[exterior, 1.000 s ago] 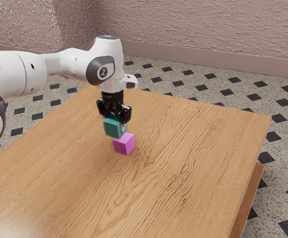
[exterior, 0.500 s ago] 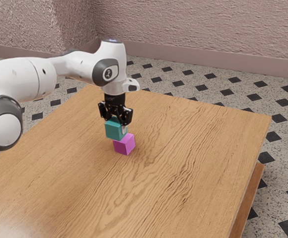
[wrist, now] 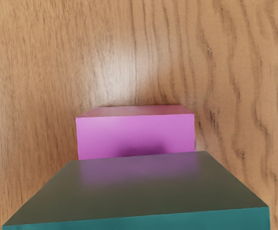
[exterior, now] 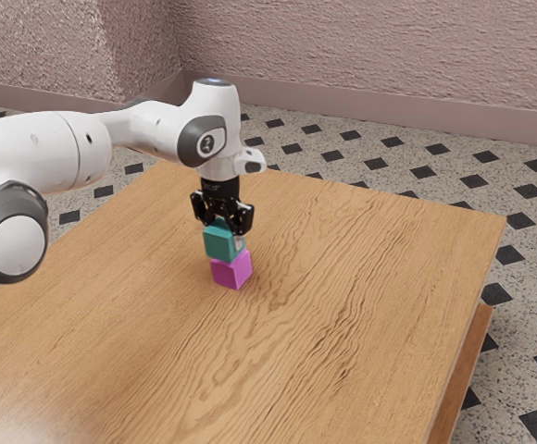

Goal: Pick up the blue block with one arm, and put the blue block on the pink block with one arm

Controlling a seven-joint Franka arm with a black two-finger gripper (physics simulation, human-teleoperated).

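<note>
Your gripper (exterior: 222,225) is clamped on the teal block (exterior: 218,244), right over the pink block (exterior: 231,272).
You've got the fingers pinching the teal block from two sides near its top, with the hand pointing straight down and the arm coming in from the exterior view's left. The teal block hangs just above the pink one, offset a bit toward the exterior view's left; can't tell if they touch. The pink block lies flat on the table (exterior: 370,305). In your wrist view the teal block (wrist: 139,191) is just under the hand and covers the near part of the pink block (wrist: 135,129). A shadow falls on the pink top, and bare table (wrist: 43,57) lies all round it.
</note>
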